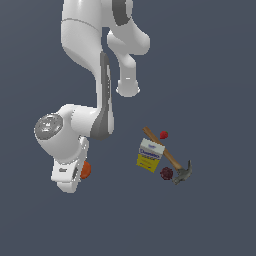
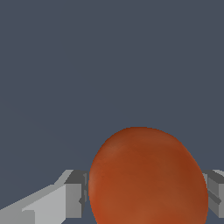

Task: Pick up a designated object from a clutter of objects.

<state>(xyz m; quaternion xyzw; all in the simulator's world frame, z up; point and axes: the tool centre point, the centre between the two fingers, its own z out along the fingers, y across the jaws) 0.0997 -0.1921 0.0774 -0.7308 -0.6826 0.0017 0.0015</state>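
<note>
Up close, in the wrist view, the orange ball fills the space between the two grey, blocky fingers, its rounded flanks meeting the inner face of one on each side, so the jaws are clamped on it. Its skin is a deep reddish orange with a soft matte sheen and only faint mottling; any dimpling is too fine to make out. In the exterior view the same fruit shows as a small orange bulge peeking from beside the smooth white casing of the gripper, well apart from the other objects and toward the exterior view's left. Whether it rests on the flat slate-grey tabletop or hangs above it cannot be told. The remaining clutter sits together toward the exterior view's right: a squarish white-and-yellow box with small dark print, a hammer whose slim wooden handle runs diagonally behind the box to a dull grey head, a tiny bright red strawberry near the handle's far end, and a dark maroon fruit, round and slightly bumpy, just beside the hammer head.
</note>
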